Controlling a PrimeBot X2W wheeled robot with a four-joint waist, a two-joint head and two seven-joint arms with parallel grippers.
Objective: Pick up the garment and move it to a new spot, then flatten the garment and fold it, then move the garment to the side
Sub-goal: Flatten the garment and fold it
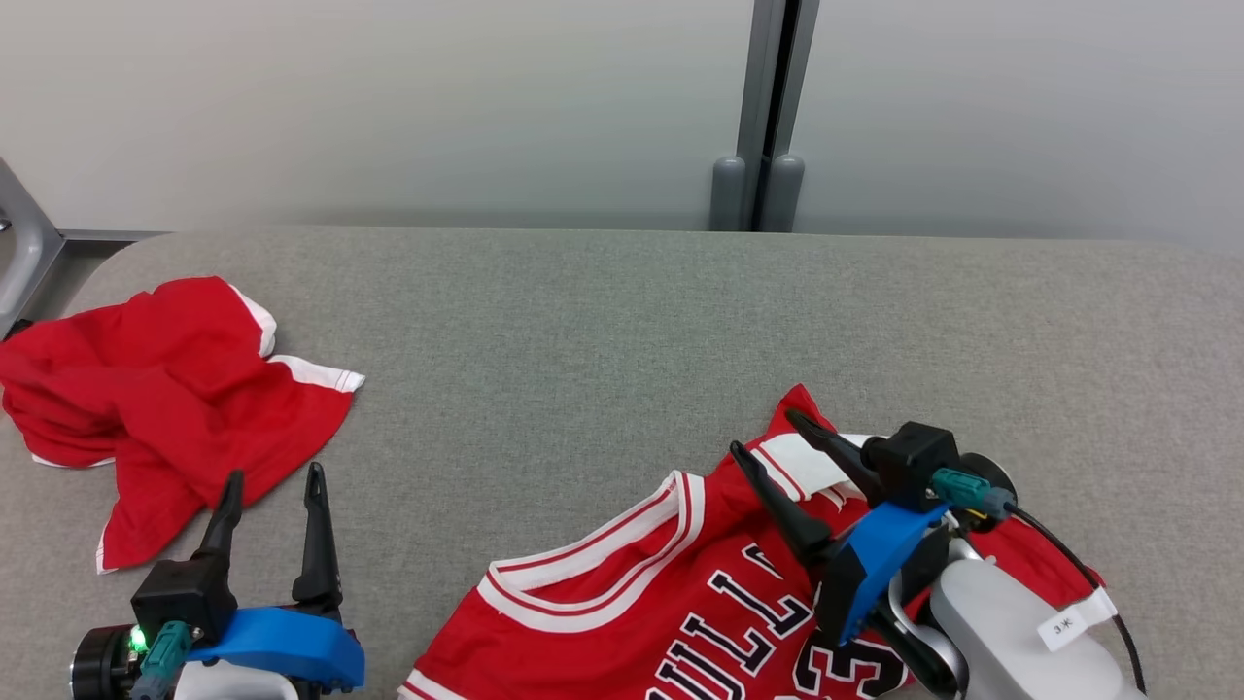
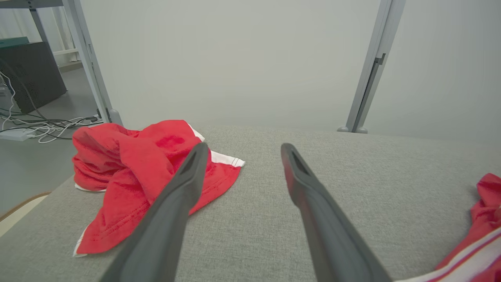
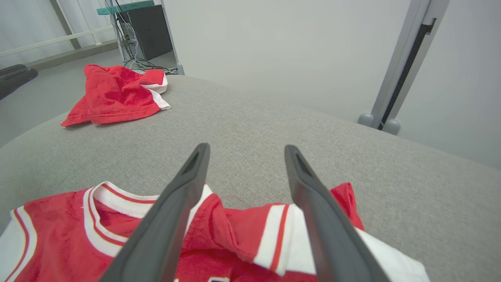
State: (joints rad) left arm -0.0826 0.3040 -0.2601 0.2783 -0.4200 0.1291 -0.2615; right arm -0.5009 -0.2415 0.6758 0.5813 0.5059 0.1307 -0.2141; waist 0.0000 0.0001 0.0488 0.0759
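Observation:
A red jersey (image 1: 622,593) with white trim and black lettering lies face up at the near right of the grey padded surface (image 1: 583,321). Its shoulder strap is bunched and folded over. My right gripper (image 1: 764,432) is open just above that strap, holding nothing. In the right wrist view the fingers of the right gripper (image 3: 246,146) straddle the folded strap of the jersey (image 3: 235,231). My left gripper (image 1: 274,472) is open and empty at the near left. The left gripper (image 2: 243,145) points past the edge of a crumpled red cloth (image 2: 133,164).
The crumpled red cloth (image 1: 165,389) with white hems sits near the surface's left edge. A grey post (image 1: 768,117) stands against the pale wall behind. A metal frame leg (image 2: 90,58), loose cables (image 2: 43,127) and a dark cabinet (image 2: 27,74) are on the floor beyond the left edge.

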